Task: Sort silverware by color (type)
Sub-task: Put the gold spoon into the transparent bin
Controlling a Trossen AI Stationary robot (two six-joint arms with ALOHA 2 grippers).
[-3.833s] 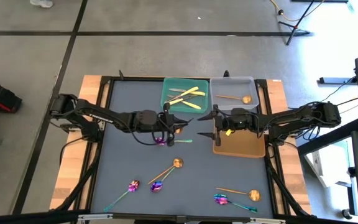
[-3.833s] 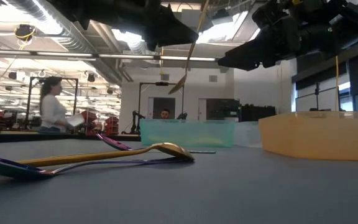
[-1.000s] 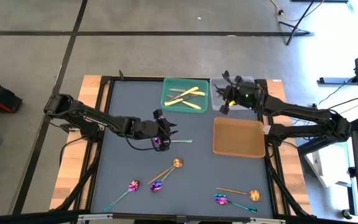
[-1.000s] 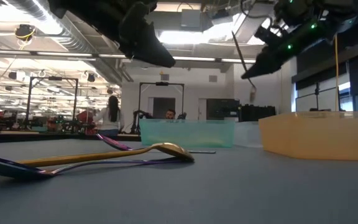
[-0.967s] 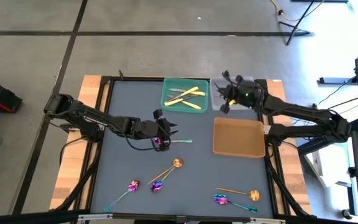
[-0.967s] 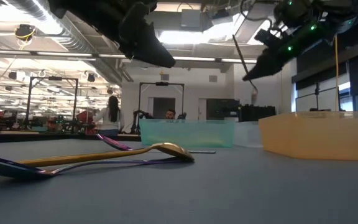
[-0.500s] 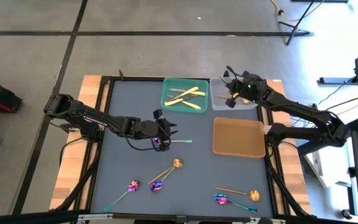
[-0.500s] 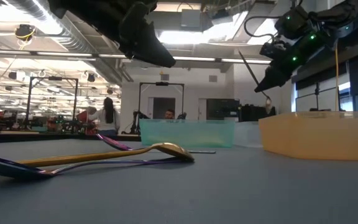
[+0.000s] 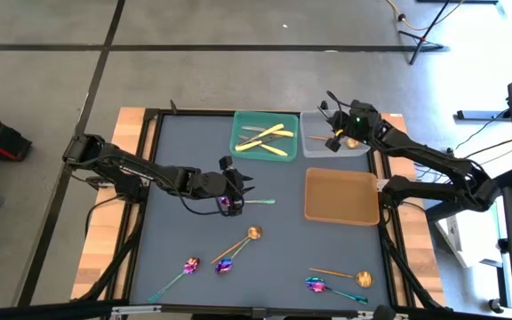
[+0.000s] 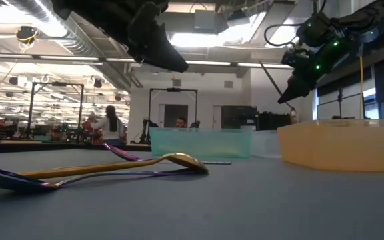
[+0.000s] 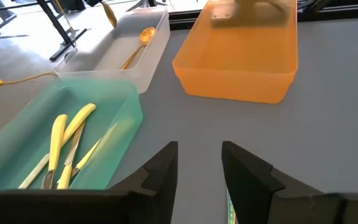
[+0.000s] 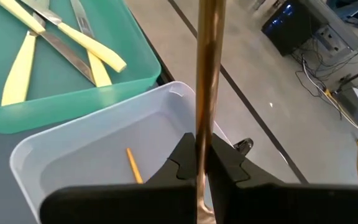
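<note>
While the right gripper (image 9: 335, 142) hangs over the grey tray (image 9: 313, 148), fingers clamped together on the handle of a copper-gold spoon (image 12: 205, 93), the sensible move is to drop low inside the walls before letting go, so the spoon lands flat beside the copper spoon in the tray (image 11: 135, 45) rather than bouncing off the rim. It hangs roughly vertical, bowl down, so expect it to tip over on release; aim for the tray's middle. Left gripper (image 9: 236, 189) waits over the mat, fingers apart and holding nothing, right above an iridescent purple spoon (image 9: 229, 204) with a teal handle. Silverware is slim, shiny and small: pale yellow knives (image 9: 266, 139) sit in the green tray (image 9: 239, 124), the orange tray (image 9: 340, 197) looks bare, and several copper and purple spoons lie loose on the near half of the mat, e.g. a copper one (image 9: 252, 234) crossing a purple one (image 9: 224, 265).
</note>
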